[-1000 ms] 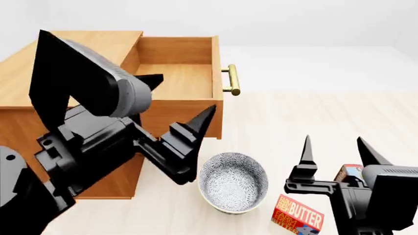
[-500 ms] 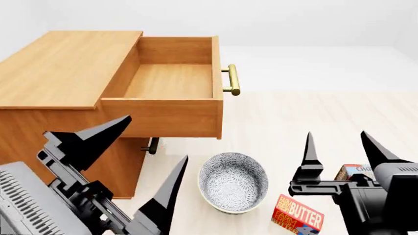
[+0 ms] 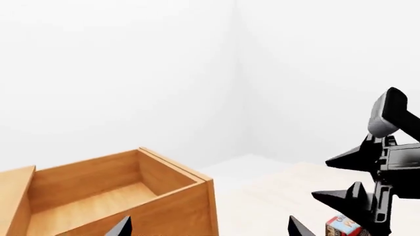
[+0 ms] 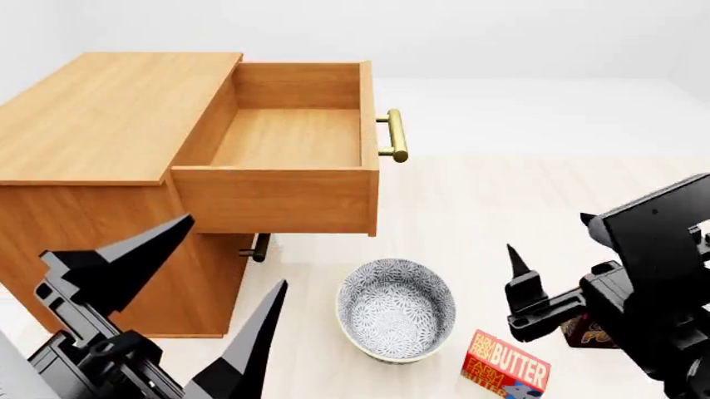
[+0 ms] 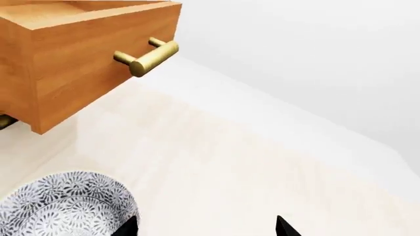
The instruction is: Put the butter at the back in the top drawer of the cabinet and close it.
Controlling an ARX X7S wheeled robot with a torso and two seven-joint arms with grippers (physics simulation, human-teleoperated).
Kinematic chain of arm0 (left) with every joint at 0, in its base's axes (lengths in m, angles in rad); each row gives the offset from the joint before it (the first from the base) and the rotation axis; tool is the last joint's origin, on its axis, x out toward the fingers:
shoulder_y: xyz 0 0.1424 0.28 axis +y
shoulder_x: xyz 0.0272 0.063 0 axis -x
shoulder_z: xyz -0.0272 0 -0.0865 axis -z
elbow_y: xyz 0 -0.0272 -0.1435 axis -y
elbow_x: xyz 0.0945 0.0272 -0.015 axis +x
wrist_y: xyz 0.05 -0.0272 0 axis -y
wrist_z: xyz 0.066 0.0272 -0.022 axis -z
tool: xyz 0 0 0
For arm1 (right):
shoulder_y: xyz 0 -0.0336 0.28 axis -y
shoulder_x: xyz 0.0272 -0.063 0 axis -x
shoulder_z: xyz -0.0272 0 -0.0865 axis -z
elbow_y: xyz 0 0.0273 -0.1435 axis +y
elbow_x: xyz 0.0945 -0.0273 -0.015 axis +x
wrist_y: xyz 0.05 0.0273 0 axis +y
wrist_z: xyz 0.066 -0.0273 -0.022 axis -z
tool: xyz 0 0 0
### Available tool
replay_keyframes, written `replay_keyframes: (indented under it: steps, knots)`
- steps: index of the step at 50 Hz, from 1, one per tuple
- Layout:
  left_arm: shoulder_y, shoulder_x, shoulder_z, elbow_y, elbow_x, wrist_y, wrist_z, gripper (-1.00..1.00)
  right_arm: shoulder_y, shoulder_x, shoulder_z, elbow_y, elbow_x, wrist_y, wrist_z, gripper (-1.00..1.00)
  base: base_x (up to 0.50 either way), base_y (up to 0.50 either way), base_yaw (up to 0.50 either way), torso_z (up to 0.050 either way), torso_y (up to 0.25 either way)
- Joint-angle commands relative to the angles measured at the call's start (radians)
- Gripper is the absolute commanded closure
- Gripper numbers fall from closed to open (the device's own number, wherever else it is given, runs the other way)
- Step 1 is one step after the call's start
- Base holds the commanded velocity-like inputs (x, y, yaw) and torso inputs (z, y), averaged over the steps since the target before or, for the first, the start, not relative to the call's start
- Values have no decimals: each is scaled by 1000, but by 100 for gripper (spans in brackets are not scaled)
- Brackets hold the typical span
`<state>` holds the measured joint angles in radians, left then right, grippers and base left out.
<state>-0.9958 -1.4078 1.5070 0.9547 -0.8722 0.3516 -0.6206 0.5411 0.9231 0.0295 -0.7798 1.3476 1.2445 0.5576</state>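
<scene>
the cabinet (image 4: 106, 125) stands at the left of the head view, and the top drawer (image 4: 291, 141) is pulled out toward the right, its wooden bottom bare and its brass handle (image 4: 395, 135) at the front end. a second handle (image 4: 258, 246) peeks out below the open drawer.

on the pale floor (image 4: 521, 199) in front of the cabinet sits a patterned bowl (image 4: 396, 309). just beside it, to the right and nearer the robot, lies the butter (image 4: 506, 363) — flat on the floor, label up, untouched by either arm. a second box (image 4: 586, 329), brown, lies behind the right arm and is mostly hidden.

the left gripper (image 4: 183, 320) hangs low at the lower left of the head view, beside the cabinet's front, with its two pointed fingers spread wide and nothing between them. the right gripper (image 4: 546, 291) hovers above the floor just right of the bowl and over the butter's far side; only one finger (image 4: 520, 270) shows clearly in the head view, but the right wrist view shows two dark tips well apart — so it is spread, holding nothing.

the left wrist view looks across the open drawer (image 3: 111, 194) toward the right arm (image 3: 377, 167).
</scene>
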Motion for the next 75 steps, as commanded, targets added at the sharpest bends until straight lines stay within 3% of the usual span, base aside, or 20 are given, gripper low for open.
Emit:
replay_keyframes:
  steps: [1, 16, 24, 29, 42, 75]
  knots:
    - [22, -7, 19, -32, 9, 57, 31, -100, 367, 106, -214, 189, 207, 282, -204, -100, 0, 0, 0, 0, 0]
    - [18, 2, 14, -48, -11, 53, 39, -100, 916, 169, -917, 263, -268, 307, -937, -100, 0, 0, 0, 0, 0]
    - [16, -5, 11, -59, -28, 62, 49, -100, 1092, 115, -1268, 350, -498, 272, -1162, -100, 0, 0, 0, 0, 0]
    - [17, -3, 11, -65, -34, 63, 53, -100, 1141, 88, -1393, 391, -580, 217, -1253, -100, 0, 0, 0, 0, 0]
    - [25, -7, 13, -76, -33, 73, 63, -100, 1175, 52, -1567, 418, -681, 141, -1347, -100, 0, 0, 0, 0, 0]
    - [32, 13, 16, -86, -29, 51, 73, -100, 1068, 13, -1657, 511, -734, -1, -1362, -100, 0, 0, 0, 0, 0]
